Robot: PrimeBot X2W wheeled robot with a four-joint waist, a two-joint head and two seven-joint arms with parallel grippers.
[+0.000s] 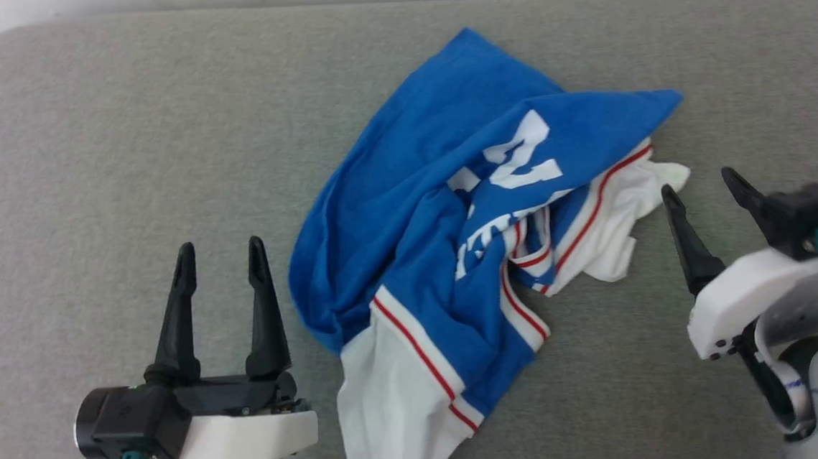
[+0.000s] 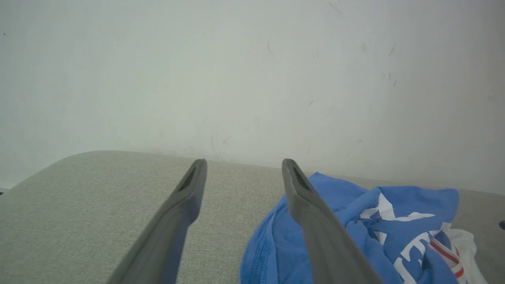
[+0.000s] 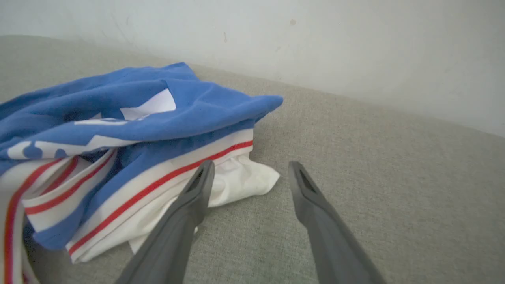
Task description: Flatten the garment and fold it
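Shirt point(image 1: 425, 257) crumpled mid-couch point(image 1: 86, 137), unfolded, one white sleeve point(image 1: 386, 411) nearest the robot. Left gripper point(image 1: 218, 254) open, empty, just left of it. Right gripper point(image 1: 701, 184) open, empty, beside the other sleeve point(image 1: 625, 229).

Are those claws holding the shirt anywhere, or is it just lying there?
Nothing is held. The left gripper and right gripper are both open and empty, either side of the crumpled garment lying on the grey cushion.

Place: plain indoor workroom | Evidence: grey fabric-covered table point(image 1: 86, 137); scuffed white wall point(image 2: 252, 79)
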